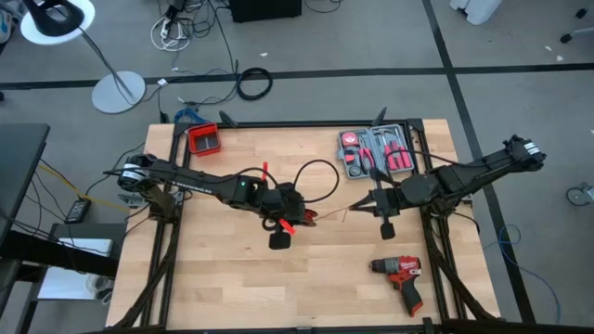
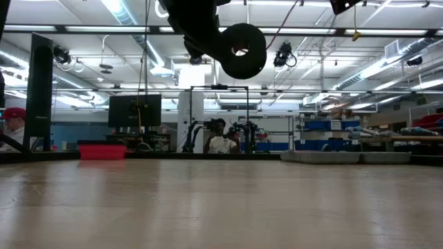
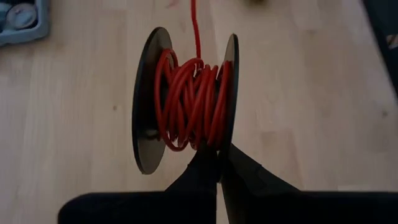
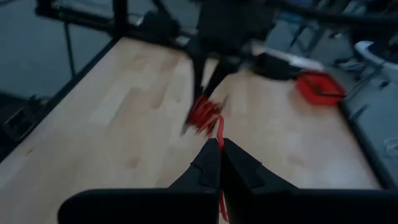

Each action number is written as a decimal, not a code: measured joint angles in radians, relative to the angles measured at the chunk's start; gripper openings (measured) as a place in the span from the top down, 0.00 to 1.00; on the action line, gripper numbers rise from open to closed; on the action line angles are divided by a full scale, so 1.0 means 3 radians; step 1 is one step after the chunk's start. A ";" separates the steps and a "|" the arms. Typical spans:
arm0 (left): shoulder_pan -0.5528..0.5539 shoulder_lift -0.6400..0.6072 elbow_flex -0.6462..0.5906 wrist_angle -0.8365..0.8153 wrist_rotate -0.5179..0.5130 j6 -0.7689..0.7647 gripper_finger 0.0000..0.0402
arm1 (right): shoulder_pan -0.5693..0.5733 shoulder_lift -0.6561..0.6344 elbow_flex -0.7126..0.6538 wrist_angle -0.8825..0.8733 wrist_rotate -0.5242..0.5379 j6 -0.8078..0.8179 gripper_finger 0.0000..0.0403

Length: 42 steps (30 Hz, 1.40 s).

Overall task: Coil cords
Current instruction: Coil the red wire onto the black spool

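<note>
**Red cord taut between two hands, spool end on the left**

Left hand (image 3: 217,165): fingers pressed together on the black spool (image 3: 186,99), held above the table (image 1: 232,288) near its middle. Red cord (image 3: 189,102) is wound around the core between the flanges. One strand leaves the spool and runs toward the right hand (image 4: 221,152), which pinches it; that is the cord's long axis. Right arm reaches in from the table's right side. Winding looks partly done, loosely.
</note>
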 joint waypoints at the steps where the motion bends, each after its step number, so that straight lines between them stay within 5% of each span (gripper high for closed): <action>1: 0.0000 0.0000 0.0000 0.0026 0.0032 0.0002 0.98 | -0.0013 0.0000 0.0000 0.0066 0.0024 -0.0023 1.00; 8: 0.0000 0.0000 0.0000 0.0279 0.0264 0.0148 0.98 | -0.0102 0.0050 0.0006 0.0617 0.0005 -0.0231 1.00; 24: 0.0000 0.0169 -0.0003 0.0927 0.1159 0.0390 0.98 | -0.0441 0.0620 0.0006 0.1198 -0.0875 -0.0493 1.00; 42: 0.0024 0.0183 -0.0001 0.1269 0.1189 0.0815 0.98 | -0.0513 0.0948 0.0003 0.1094 -0.1351 -0.0373 1.00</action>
